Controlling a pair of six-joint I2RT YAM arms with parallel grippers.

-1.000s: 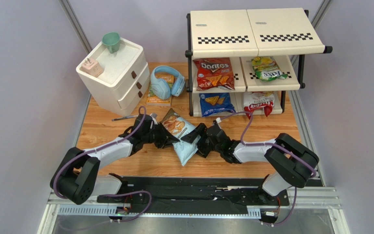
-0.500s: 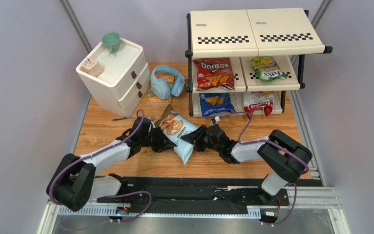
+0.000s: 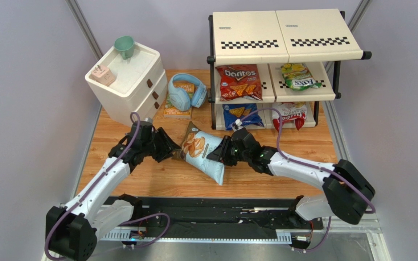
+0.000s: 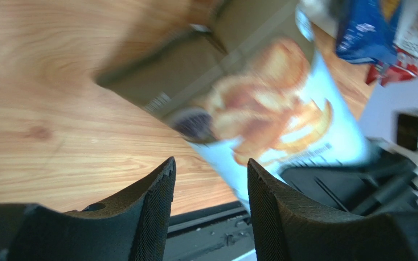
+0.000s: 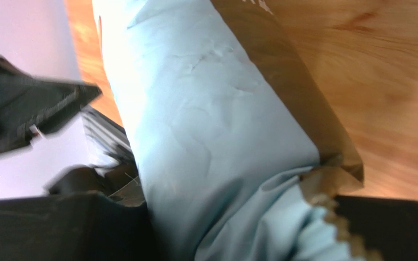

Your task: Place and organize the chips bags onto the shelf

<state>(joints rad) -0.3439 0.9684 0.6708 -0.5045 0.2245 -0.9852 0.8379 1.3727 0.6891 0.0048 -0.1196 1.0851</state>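
Grip is on the right side only: your right gripper is clenched on the crimped side edge of the large pale-blue foil chips bag with a brown top. Its wrist view shows the serrated seam bunched between the fingers. Your left gripper is released. In its wrist view the two black fingers stand apart with nothing held between them, and the bag lies just ahead of their tips.

The pale-blue bag sits slantwise over the middle of the wooden tabletop, brown end toward the left arm, blue end toward the near edge. It is in front of the shelf, not on it. Whether it is clear of the wood you cannot tell.

Behind it stands the three-tier cream shelf with black poles and checker strips. Its middle tier holds the red Doritos bag on the left and the small green-yellow bag on the right. Its bottom tier holds the blue Doritos bag on the left and the white-and-red bag on the right.

Left of the shelf, light-blue headphones lie on an orange book, beside a white three-drawer cabinet that carries a green cup.
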